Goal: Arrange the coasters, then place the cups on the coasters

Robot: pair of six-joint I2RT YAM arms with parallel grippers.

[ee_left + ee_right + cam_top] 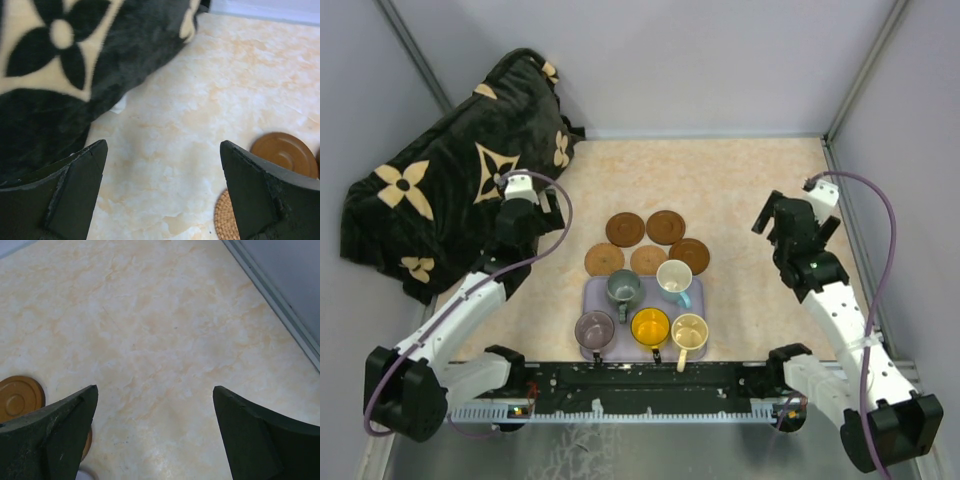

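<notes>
I see the black flowered blanket (450, 190) far left on the table (740, 190). The left gripper (163, 144) and right gripper (155, 388) are both spread wide, holding nothing. Five cups (650, 325) sit on the lavender tray (595, 297) at the near edge, and five coasters (625, 228) are clustered just beyond it.

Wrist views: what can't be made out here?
- Left wrist: woven coaster cut by bottom edge and a finger; dark coaster partly behind that finger.
- Right wrist: one coaster cut by left edge.
- Cups: not recognisable in either wrist view.
- Top external: cushion covers the table's far-left corner.
</notes>
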